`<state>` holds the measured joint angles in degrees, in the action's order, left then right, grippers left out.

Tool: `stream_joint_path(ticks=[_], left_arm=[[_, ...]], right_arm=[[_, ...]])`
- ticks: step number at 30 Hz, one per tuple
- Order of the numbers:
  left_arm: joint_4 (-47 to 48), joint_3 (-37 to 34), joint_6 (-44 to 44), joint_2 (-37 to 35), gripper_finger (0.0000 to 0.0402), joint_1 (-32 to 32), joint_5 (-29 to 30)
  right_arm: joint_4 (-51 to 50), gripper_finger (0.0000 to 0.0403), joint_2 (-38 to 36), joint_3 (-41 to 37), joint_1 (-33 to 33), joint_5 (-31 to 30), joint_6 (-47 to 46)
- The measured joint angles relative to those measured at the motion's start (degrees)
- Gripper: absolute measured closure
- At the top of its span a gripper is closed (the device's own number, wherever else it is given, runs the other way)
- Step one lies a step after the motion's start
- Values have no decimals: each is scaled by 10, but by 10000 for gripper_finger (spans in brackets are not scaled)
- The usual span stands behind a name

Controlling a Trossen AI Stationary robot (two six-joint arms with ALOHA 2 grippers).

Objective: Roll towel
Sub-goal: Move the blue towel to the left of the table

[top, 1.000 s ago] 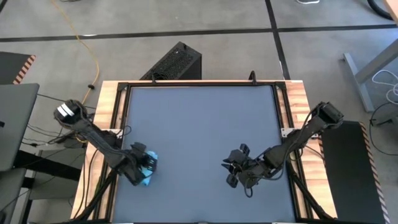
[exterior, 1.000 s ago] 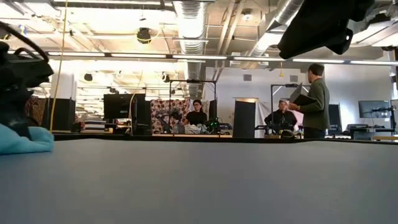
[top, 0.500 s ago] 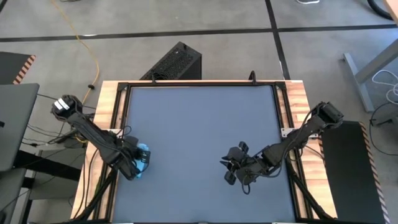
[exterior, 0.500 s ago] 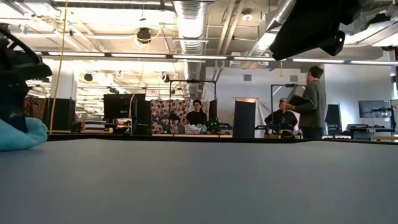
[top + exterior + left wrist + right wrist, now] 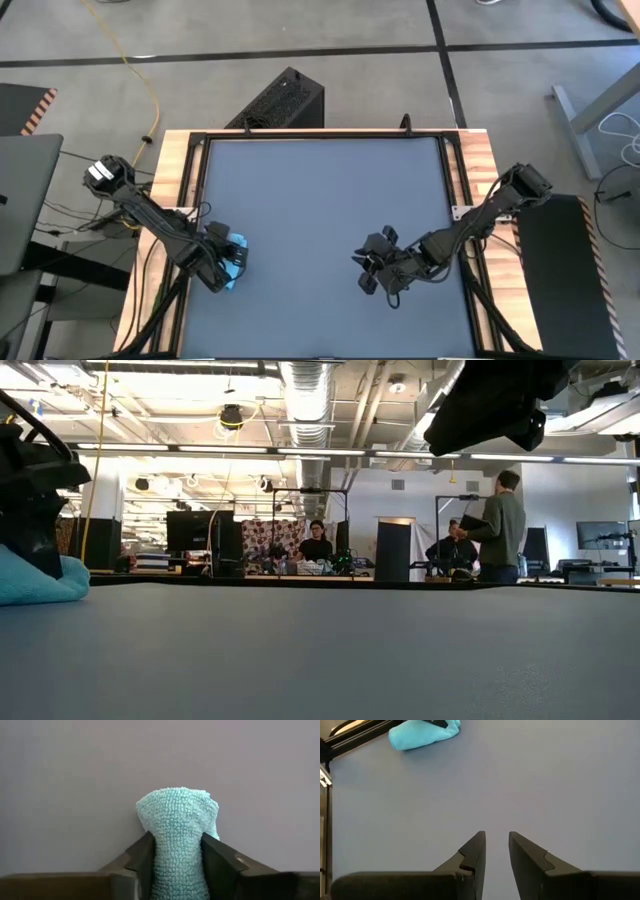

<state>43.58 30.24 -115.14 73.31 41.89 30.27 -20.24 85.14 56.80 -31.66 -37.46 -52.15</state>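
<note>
We count one towel (image 5: 233,262), two arms with two grippers, and three people in the room behind the table.

Starting at the left edge of the tabletop (image 5: 320,200), the left gripper (image 5: 226,262) sits low over the front-left area, just inside the left rail. In the left wrist view its two dark fingers (image 5: 142,857) stand on either side of the towel (image 5: 178,837), touching the light blue terry cloth on both flanks. The cloth is bunched into a narrow upright roll between them, its rounded end poking out past the fingertips. Whether the fingers press it or merely flank it, we cannot tell. The low view shows the towel (image 5: 38,580) as a soft blue lump resting on the tabletop at the far left, with the dark left gripper (image 5: 35,510) right above it.

The middle of the tabletop carries nothing.

Further right, the right gripper (image 5: 372,272) hovers about midway between the front and back edges, a little right of centre and well apart from the towel. In its wrist view the gripper (image 5: 496,850) has its two fingers (image 5: 475,851) parted by a narrow gap with only bare tabletop between them, holding nothing. The same view shows the towel (image 5: 422,734) far off, beside the left arm.

In the low view, beyond the far edge, one person (image 5: 316,545) sits near the centre, another (image 5: 452,547) sits further right, and a third (image 5: 498,527) stands at the right.
</note>
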Motion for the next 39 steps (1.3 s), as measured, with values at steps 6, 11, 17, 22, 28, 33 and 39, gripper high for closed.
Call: stream_joint_path(ticks=[6, 11, 17, 22, 28, 33, 39], left_arm=[[17, 0, 14, -18, 224, -1, -13], [20, 0, 49, -46, 212, -8, -21], [30, 1, 90, -97, 212, -24, -21], [44, 1, 118, -133, 212, -40, -25], [74, 1, 141, -171, 212, -58, -40], [80, 1, 178, -202, 212, -74, -35], [5, 1, 315, -211, 212, -105, -27]], right_arm=[[1, 292, 0, 0, 0, 1, 0], [8, 292, 0, 0, 0, 1, 1], [11, 292, 0, 0, 0, 1, 1], [11, 292, 0, 0, 0, 1, 1], [11, 292, 0, 0, 0, 1, 2], [11, 292, 0, 0, -2, 5, 2], [16, 292, 0, 0, -1, 16, 1]])
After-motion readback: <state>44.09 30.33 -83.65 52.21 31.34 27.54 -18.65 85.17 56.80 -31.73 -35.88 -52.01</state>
